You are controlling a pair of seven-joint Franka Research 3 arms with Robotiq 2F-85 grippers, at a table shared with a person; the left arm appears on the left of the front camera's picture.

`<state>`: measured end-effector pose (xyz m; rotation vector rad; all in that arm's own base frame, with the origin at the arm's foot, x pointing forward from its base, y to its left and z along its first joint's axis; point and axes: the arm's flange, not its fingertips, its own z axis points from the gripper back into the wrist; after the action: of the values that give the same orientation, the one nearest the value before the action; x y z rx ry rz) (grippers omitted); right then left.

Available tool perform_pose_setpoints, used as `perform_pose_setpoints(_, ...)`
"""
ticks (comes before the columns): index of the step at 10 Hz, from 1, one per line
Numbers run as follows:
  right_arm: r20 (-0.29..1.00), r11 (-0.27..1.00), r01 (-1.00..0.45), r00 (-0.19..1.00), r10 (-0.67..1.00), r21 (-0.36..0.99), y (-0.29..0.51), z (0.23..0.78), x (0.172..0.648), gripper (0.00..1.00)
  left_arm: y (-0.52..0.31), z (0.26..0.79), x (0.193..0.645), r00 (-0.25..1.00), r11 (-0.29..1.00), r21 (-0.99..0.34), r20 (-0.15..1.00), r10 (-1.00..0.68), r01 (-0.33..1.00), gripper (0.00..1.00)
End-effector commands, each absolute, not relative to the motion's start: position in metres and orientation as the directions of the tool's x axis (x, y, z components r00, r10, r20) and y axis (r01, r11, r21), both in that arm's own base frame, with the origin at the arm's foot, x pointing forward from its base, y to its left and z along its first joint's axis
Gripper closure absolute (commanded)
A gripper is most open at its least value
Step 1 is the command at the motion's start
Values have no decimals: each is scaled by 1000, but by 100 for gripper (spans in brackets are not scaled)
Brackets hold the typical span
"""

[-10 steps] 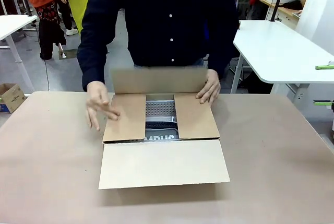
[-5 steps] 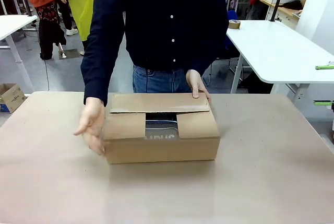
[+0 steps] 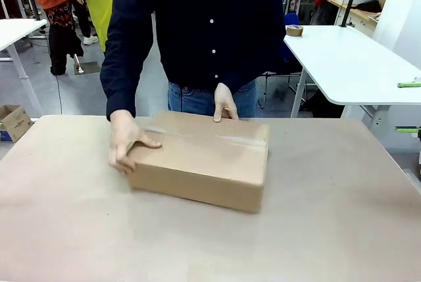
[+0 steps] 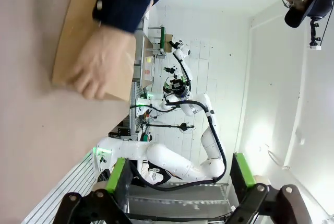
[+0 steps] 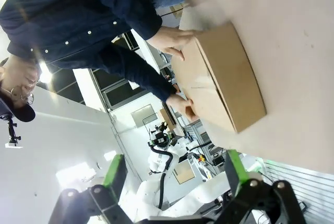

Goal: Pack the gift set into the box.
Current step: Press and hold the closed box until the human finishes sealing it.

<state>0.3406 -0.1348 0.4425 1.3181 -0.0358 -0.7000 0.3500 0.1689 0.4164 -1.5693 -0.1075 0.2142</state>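
The brown cardboard box point(image 3: 204, 160) lies shut on the table, turned at a slight angle, with a tape line along its top. A person's hand point(image 3: 126, 141) grips its left end and the other hand point(image 3: 224, 104) rests on its far edge. The gift set is hidden inside the box. In the left wrist view my left gripper point(image 4: 180, 182) is open and holds nothing, far from the box point(image 4: 70, 20) and the hand point(image 4: 104, 62) on it. In the right wrist view my right gripper point(image 5: 175, 177) is also open and holds nothing, off the box point(image 5: 224, 78).
The brown table point(image 3: 342, 216) stretches wide around the box. A white table point(image 3: 348, 58) stands at the back right with a tape roll point(image 3: 294, 30) on it. A small printed carton point(image 3: 13, 122) sits on the floor at far left.
The person folded the near and far flaps down, shutting the box, and turned it at an angle. The gift set, seen through the gap before, is now covered.
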Motion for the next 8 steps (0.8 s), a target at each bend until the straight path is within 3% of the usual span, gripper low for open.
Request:
perform_pose_setpoints(1,-337,96,431,810,-480,897,-136,443,339,0,168,414,346,978,-4,-999,-48,201,-49,0)
perform_pose_setpoints(8,-337,96,431,810,-480,897,-136,443,339,0,168,414,346,978,-4,-999,-48,201,-49,0)
